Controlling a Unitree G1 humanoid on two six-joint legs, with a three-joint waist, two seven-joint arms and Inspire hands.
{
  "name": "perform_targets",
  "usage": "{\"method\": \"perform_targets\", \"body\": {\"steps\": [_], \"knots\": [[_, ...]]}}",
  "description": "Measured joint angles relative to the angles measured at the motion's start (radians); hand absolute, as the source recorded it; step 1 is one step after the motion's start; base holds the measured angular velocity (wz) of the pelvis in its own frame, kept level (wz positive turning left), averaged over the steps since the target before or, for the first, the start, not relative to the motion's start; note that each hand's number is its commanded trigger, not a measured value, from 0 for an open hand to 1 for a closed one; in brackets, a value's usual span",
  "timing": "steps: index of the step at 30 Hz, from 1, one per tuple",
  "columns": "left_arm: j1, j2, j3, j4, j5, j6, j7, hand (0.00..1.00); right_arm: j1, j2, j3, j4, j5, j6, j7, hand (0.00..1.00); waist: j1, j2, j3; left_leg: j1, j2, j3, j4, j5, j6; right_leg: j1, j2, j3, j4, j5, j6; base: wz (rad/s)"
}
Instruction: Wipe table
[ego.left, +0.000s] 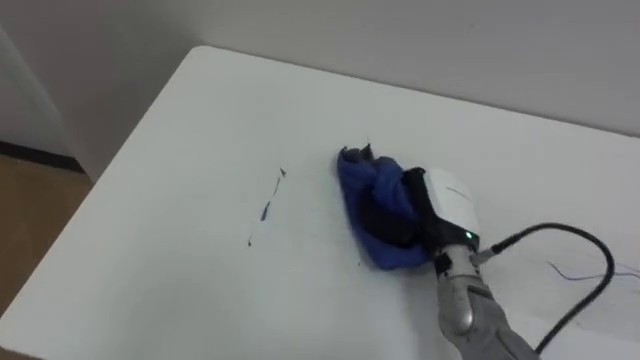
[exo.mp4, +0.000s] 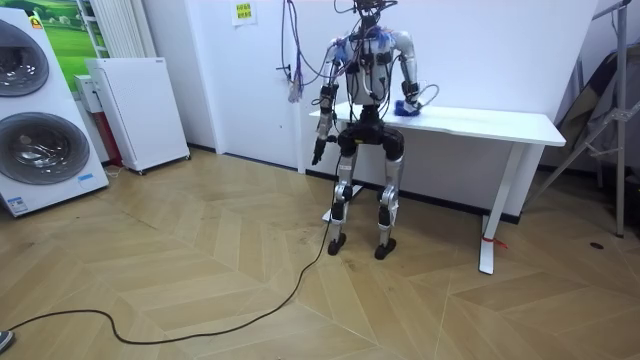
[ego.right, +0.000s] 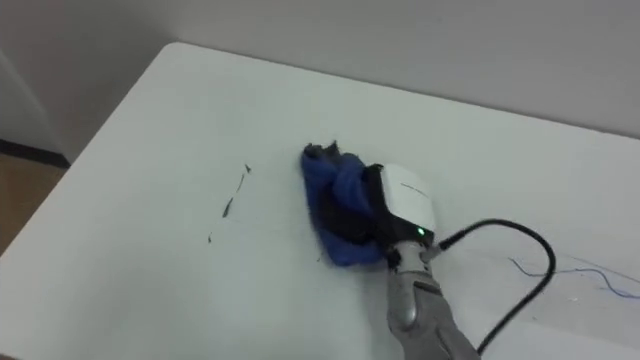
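Note:
A crumpled blue cloth lies on the white table, left of its middle. My right hand reaches in from the lower right and rests on the cloth, its dark fingers curled into the folds. Thin dark marks streak the tabletop a short way left of the cloth. In the room view I stand at the left end of the table with the right hand on top of it. My left hand hangs down at my side.
Faint blue scribbles run across the tabletop at the right edge. The table's left edge drops to wooden floor. A white wall stands behind the table. A white cabinet and a washing machine stand at the room view's left.

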Motion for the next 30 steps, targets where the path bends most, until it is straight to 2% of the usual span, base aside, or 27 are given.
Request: {"method": "perform_targets", "body": {"steps": [1,2,4,8,11,13,14,16,17,18,19,20,21,22,23,24,26,27,28,29,30], "knots": [[0.012,0.004,0.044,-0.003,0.040,0.000,0.001,0.00,0.057,-0.017,-0.069,0.010,0.004,-0.005,-0.037,1.00,-0.013,-0.003,-0.0062,0.009,-0.003,0.017,0.000,0.000,0.000,0.010,-0.004,0.001,-0.009,-0.001,0.001,0.00],[0.017,0.009,0.056,-0.003,0.050,0.000,0.003,0.00,0.084,-0.031,-0.095,0.019,0.021,-0.006,-0.058,1.00,-0.016,-0.003,-0.0097,0.010,-0.004,0.027,0.000,0.000,0.000,0.016,-0.004,0.001,-0.009,-0.001,0.001,-0.19],[0.030,0.031,0.079,-0.006,0.053,0.000,0.005,0.00,0.143,-0.077,-0.177,0.079,0.088,-0.008,-0.119,1.00,-0.038,-0.005,-0.0122,0.033,-0.007,0.032,-0.001,-0.001,0.002,0.034,-0.006,-0.002,-0.009,-0.001,0.001,-0.22],[0.022,0.031,0.080,-0.026,0.054,-0.004,0.007,0.00,0.162,-0.093,-0.246,0.135,0.119,-0.004,-0.140,1.00,-0.064,-0.005,-0.0143,0.041,-0.005,0.035,-0.001,-0.012,0.018,0.039,-0.002,0.005,-0.007,-0.003,0.005,-0.07],[-0.001,0.026,0.037,-0.033,0.054,-0.005,0.006,0.00,0.128,-0.085,-0.240,0.132,0.116,0.041,-0.133,1.00,-0.054,0.000,-0.0145,0.043,-0.002,0.036,-0.002,-0.023,0.020,0.036,0.001,0.007,0.005,0.000,0.000,-0.03],[-0.016,0.012,-0.007,-0.030,0.029,-0.004,0.030,0.00,0.099,-0.057,-0.204,0.111,0.115,0.115,-0.132,1.00,-0.008,0.003,-0.0131,0.055,-0.002,0.035,0.004,-0.028,0.022,0.026,0.006,0.015,0.024,0.005,-0.007,-0.44],[-0.016,0.009,-0.020,-0.028,0.023,-0.004,0.035,0.00,0.087,-0.051,-0.188,0.105,0.108,0.132,-0.127,1.00,0.008,0.004,-0.0130,0.057,-0.003,0.035,0.007,-0.031,0.022,0.016,0.009,0.019,0.033,0.007,-0.010,-0.81],[-0.042,-0.004,-0.061,0.014,0.020,-0.001,0.053,0.00,0.038,-0.019,-0.068,0.018,0.068,0.197,-0.064,1.00,0.078,0.014,-0.0068,0.048,-0.003,0.025,0.043,-0.053,0.027,-0.023,0.023,0.031,0.062,0.018,-0.029,-1.01],[-0.054,-0.004,-0.075,0.031,0.019,0.000,0.055,0.00,0.016,-0.006,-0.025,0.003,0.047,0.203,-0.045,1.00,0.090,0.014,-0.0063,0.039,-0.002,0.025,0.056,-0.058,0.027,-0.035,0.024,0.029,0.072,0.018,-0.034,-0.82],[-0.087,-0.005,-0.097,0.066,0.012,0.007,0.055,0.00,-0.042,0.023,0.065,-0.012,-0.002,0.210,-0.011,1.00,0.110,0.018,-0.0032,0.019,-0.002,0.024,0.082,-0.067,0.027,-0.062,0.023,0.026,0.094,0.019,-0.041,-0.51],[-0.122,-0.004,-0.118,0.093,0.005,0.010,0.052,0.00,-0.118,0.050,0.136,-0.006,-0.037,0.213,0.032,1.00,0.130,0.021,0.0051,-0.003,-0.004,0.025,0.105,-0.071,0.027,-0.088,0.020,0.028,0.117,0.019,-0.046,-0.34],[-0.128,-0.004,-0.124,0.099,0.005,0.010,0.051,0.00,-0.158,0.071,0.166,-0.005,-0.050,0.213,0.055,1.00,0.140,0.022,0.0088,-0.019,-0.006,0.025,0.118,-0.073,0.028,-0.105,0.016,0.028,0.129,0.017,-0.049,-0.04],[-0.148,-0.004,-0.137,0.096,0.006,0.006,0.049,0.00,-0.228,0.102,0.218,0.003,-0.057,0.200,0.085,1.00,0.155,0.029,0.0168,-0.056,-0.006,0.019,0.150,-0.079,0.028,-0.126,0.012,0.024,0.135,0.017,-0.049,0.18],[-0.154,-0.003,-0.138,0.082,0.006,0.000,0.041,0.00,-0.293,0.115,0.249,0.028,-0.066,0.179,0.105,1.00,0.171,0.031,0.0183,-0.086,-0.007,0.008,0.173,-0.086,0.032,-0.140,0.007,0.018,0.129,0.021,-0.045,0.30],[-0.158,-0.001,-0.136,0.076,0.006,0.001,0.039,0.00,-0.317,0.116,0.260,0.042,-0.069,0.170,0.110,1.00,0.181,0.040,0.0227,-0.098,-0.007,0.004,0.178,-0.087,0.035,-0.143,0.006,0.016,0.125,0.024,-0.040,0.38],[-0.160,0.004,-0.127,0.074,0.006,0.000,0.036,0.00,-0.335,0.115,0.263,0.059,-0.073,0.163,0.114,1.00,0.208,0.040,0.0183,-0.114,-0.005,0.006,0.182,-0.086,0.036,-0.147,0.002,0.014,0.112,0.030,-0.033,0.39],[-0.133,0.011,-0.076,0.069,0.009,0.001,0.020,0.00,-0.336,0.112,0.256,0.086,-0.083,0.157,0.115,1.00,0.220,0.041,0.0155,-0.139,0.019,0.011,0.197,-0.088,0.039,-0.156,-0.009,-0.002,0.099,0.041,-0.022,0.39],[-0.116,0.016,-0.044,0.062,0.003,0.001,0.017,0.00,-0.304,0.097,0.242,0.070,-0.077,0.139,0.093,1.00,0.217,0.040,0.0138,-0.153,0.050,0.057,0.203,-0.084,0.030,-0.178,-0.044,-0.054,0.174,0.013,-0.017,0.75],[-0.108,0.021,-0.022,0.052,0.006,0.003,0.008,0.00,-0.258,0.068,0.216,0.046,-0.075,0.122,0.066,1.00,0.201,0.041,0.0132,-0.155,0.067,0.087,0.208,-0.078,0.021,-0.197,-0.123,-0.111,0.298,-0.035,-0.003,0.84],[-0.103,0.027,-0.020,0.044,0.006,0.003,0.005,0.00,-0.227,0.054,0.207,0.043,-0.062,0.117,0.049,1.00,0.199,0.041,0.0121,-0.152,0.068,0.089,0.209,-0.076,0.019,-0.197,-0.161,-0.112,0.333,-0.048,0.009,0.98],[-0.093,0.045,-0.020,0.023,0.008,0.003,0.002,0.00,-0.187,0.028,0.196,0.043,-0.020,0.097,0.006,1.00,0.194,0.036,0.0088,-0.144,0.072,0.104,0.210,-0.074,0.015,-0.188,-0.222,-0.103,0.346,-0.042,0.023,0.76]]}}
